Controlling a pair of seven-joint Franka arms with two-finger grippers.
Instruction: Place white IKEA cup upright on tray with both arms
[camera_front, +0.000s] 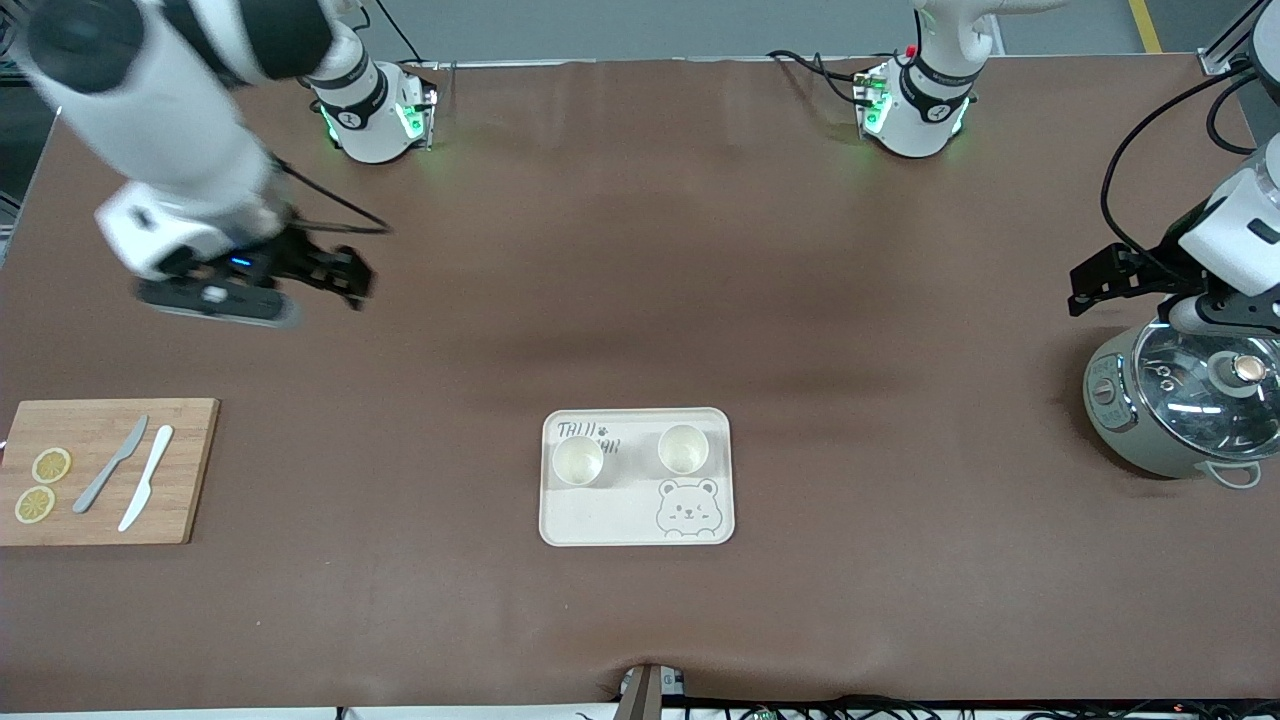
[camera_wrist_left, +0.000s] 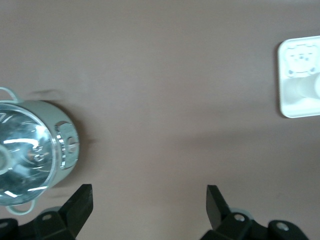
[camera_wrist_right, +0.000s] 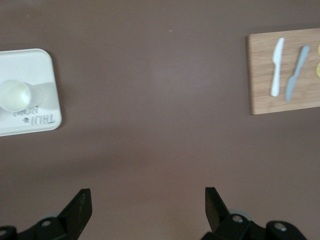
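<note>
The cream tray (camera_front: 600, 515) with a bear drawing lies in the middle of the table. Two white cups stand upright on it, one (camera_front: 578, 461) toward the right arm's end and one (camera_front: 683, 449) toward the left arm's end. My right gripper (camera_front: 345, 278) is open and empty, up over bare table toward the right arm's end. Its wrist view shows the open gripper (camera_wrist_right: 148, 202), the tray (camera_wrist_right: 45, 65) and one cup (camera_wrist_right: 14, 95). My left gripper (camera_front: 1085, 285) is open and empty beside the pot. Its wrist view shows the open gripper (camera_wrist_left: 150, 200) and the tray (camera_wrist_left: 300, 107).
A wooden cutting board (camera_front: 190, 470) with a grey knife (camera_front: 112, 463), a white knife (camera_front: 146, 477) and two lemon slices (camera_front: 42, 484) lies at the right arm's end. A grey-green pot with a glass lid (camera_front: 1180, 410) stands at the left arm's end, under the left wrist.
</note>
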